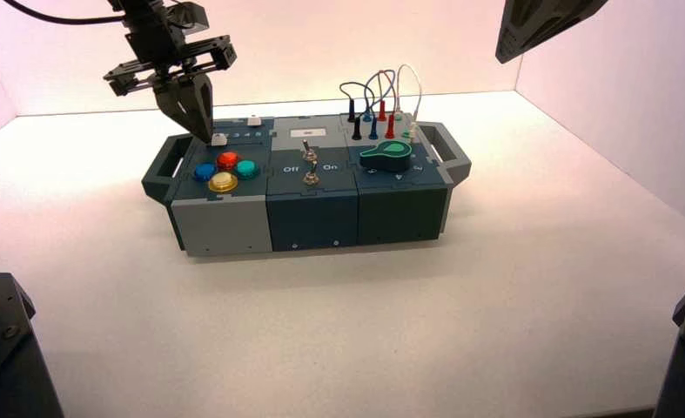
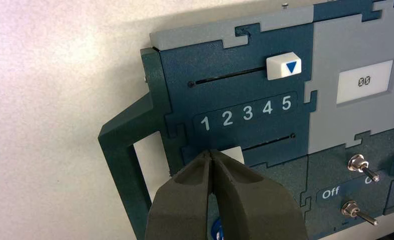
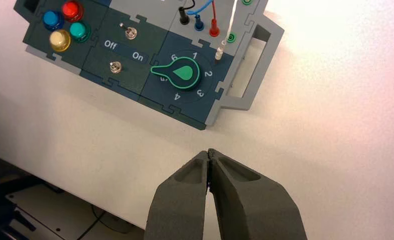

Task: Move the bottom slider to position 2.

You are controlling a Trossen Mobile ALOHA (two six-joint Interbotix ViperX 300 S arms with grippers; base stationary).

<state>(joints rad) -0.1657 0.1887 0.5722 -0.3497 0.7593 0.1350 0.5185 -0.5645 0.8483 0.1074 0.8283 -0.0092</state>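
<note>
Here is the left gripper (image 2: 210, 152), clenched on itself, fingertips down over the near part of the box's left panel, right up beside the bottom slider (image 2: 233, 154)! That white cap sits at the fingertips, partly hidden behind them, below the printed digits (image 2: 246, 112), its track running out toward the 5 end. The right gripper (image 3: 209, 151) is parked, clenched, off the box's near right side.

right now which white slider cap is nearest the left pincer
The bottom slider's cap, below the row of digits; the top one sits well away from the left pincer.
</note>
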